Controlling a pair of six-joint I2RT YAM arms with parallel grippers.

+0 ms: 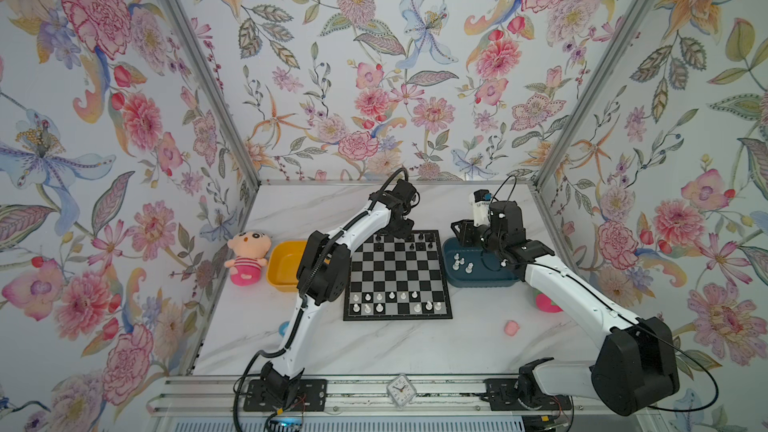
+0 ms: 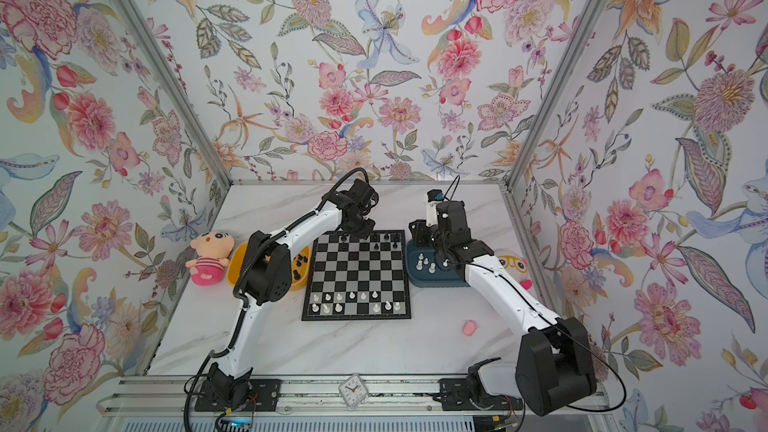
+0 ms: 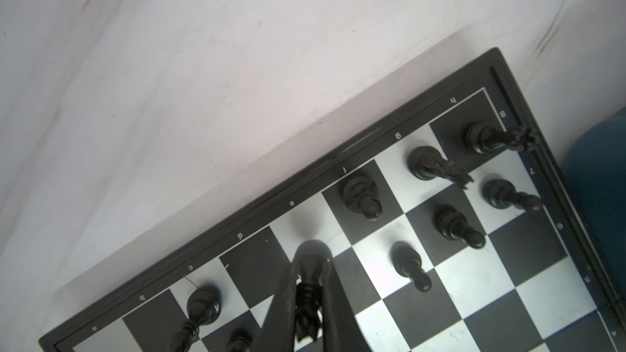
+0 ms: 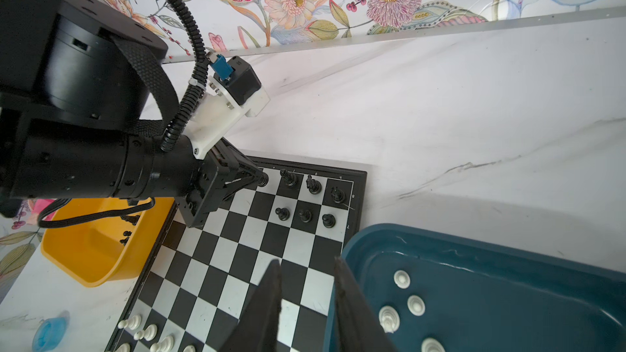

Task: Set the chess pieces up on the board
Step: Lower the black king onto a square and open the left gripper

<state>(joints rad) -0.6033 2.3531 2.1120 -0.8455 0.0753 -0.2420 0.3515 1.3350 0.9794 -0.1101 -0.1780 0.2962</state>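
The board (image 1: 398, 273) lies mid-table, seen in both top views. White chess pieces (image 1: 390, 296) stand on its two near rows and black chess pieces (image 1: 421, 237) on its far rows. My left gripper (image 3: 310, 277) is shut on a black crowned piece (image 3: 311, 253), which hangs base-down over the far row; whether it touches the board I cannot tell. The right gripper (image 4: 306, 262) stands open and empty over the board's right edge, beside the dark blue tray (image 4: 440, 235) of loose white pieces (image 4: 416, 304). The yellow tray (image 2: 239, 272) holds more black pieces (image 2: 300, 261).
A plush doll (image 1: 247, 257) sits left of the yellow tray (image 1: 282, 268). Another plush (image 2: 513, 265) lies behind the right arm. A small pink thing (image 1: 512, 327) lies front right and a small blue thing (image 1: 284, 328) front left. A clock (image 1: 401, 390) rests on the front rail.
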